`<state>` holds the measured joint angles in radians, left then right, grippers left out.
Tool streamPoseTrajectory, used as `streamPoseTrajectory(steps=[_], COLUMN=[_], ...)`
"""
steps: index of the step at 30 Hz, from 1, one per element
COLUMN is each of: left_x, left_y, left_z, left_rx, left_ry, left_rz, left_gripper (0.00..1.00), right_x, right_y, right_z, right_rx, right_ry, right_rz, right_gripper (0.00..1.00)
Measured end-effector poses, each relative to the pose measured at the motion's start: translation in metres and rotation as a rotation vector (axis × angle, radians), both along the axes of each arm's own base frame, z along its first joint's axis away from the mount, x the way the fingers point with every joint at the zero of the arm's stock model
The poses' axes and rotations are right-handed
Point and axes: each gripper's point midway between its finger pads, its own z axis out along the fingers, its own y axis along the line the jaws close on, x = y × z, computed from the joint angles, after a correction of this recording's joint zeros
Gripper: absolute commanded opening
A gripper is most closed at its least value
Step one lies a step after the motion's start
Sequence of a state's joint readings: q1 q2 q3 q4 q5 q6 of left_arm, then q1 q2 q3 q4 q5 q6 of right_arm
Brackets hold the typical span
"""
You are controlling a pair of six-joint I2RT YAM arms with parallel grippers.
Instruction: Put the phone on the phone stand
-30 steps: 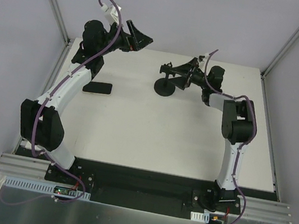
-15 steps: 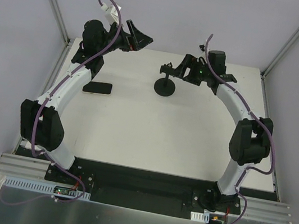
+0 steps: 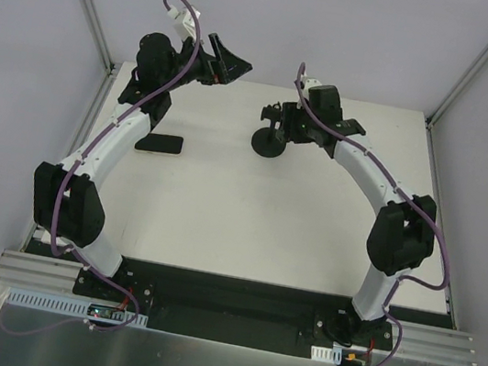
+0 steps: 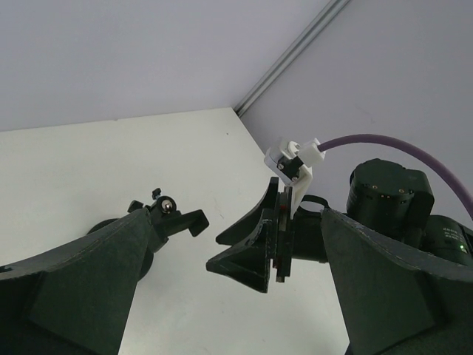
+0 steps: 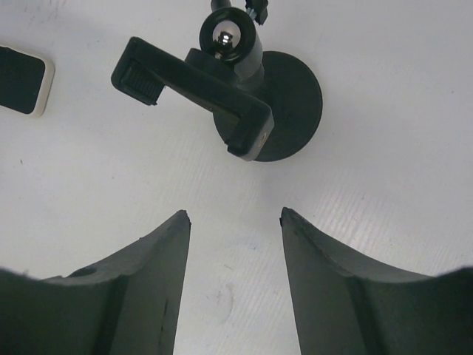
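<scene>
The phone [image 3: 159,143] lies flat on the white table at the left, screen up; one cream-edged corner of it shows in the right wrist view [image 5: 22,80]. The phone stand [image 3: 270,137] stands upright at the back middle and nothing is in its clamp. In the right wrist view its disc base [image 5: 290,103] and clamp head [image 5: 191,83] sit just beyond my fingertips. My right gripper [image 3: 294,128] [image 5: 233,218] is open and empty, hovering close beside the stand. My left gripper [image 3: 223,61] [image 4: 236,220] is open and empty, raised high above the back left. The left wrist view shows the stand's head [image 4: 167,211].
White table [image 3: 240,210] enclosed by grey walls with metal corner posts [image 3: 92,1]. A black mounting plate [image 3: 226,296] holds the arm bases at the near edge. The left arm's forearm [image 3: 121,140] passes just left of the phone.
My right arm has kept its gripper beside the stand's head, wrist turned downward. The left arm, phone and stand have not moved.
</scene>
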<state>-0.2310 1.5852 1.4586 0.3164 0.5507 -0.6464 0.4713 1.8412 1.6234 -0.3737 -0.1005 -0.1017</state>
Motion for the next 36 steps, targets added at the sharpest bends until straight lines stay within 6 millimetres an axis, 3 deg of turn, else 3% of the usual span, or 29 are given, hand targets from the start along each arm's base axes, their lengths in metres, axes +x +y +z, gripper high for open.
streamPoseTrajectory(steps=[3,7,17,25,32,35,36], left_x=[-0.002,-0.003,-0.002,-0.002,-0.002,-0.004,-0.005], left_y=[-0.004,-0.006,-0.006,-0.006,-0.007,-0.01,-0.012], left_z=[0.001,0.005,0.005,0.005,0.005,0.005,0.005], left_rx=[-0.001,-0.002,0.0,0.0,0.0,0.0,0.0], left_ry=[-0.002,-0.012,-0.013,-0.013,-0.013,-0.013,-0.014], left_rz=[-0.008,-0.014,-0.015,-0.015,-0.017,-0.025,-0.032], left_gripper=[0.97,0.97,0.97,0.97,0.97,0.98,0.98], right_x=[0.006,0.021,0.029,0.044,0.05,0.053,0.053], right_y=[0.002,0.008,0.005,0.008,0.008,0.009,0.009], right_z=[0.001,0.005,0.007,0.016,0.01,0.009,0.01], right_rx=[-0.012,-0.01,-0.042,-0.07,-0.09,-0.093,-0.093], right_ry=[-0.026,-0.067,-0.108,-0.159,-0.159,-0.162,-0.162], right_rz=[-0.006,-0.013,-0.011,0.016,0.015,0.01,0.01], right_gripper=[0.54,0.43,0.38,0.4,0.41,0.36,0.28])
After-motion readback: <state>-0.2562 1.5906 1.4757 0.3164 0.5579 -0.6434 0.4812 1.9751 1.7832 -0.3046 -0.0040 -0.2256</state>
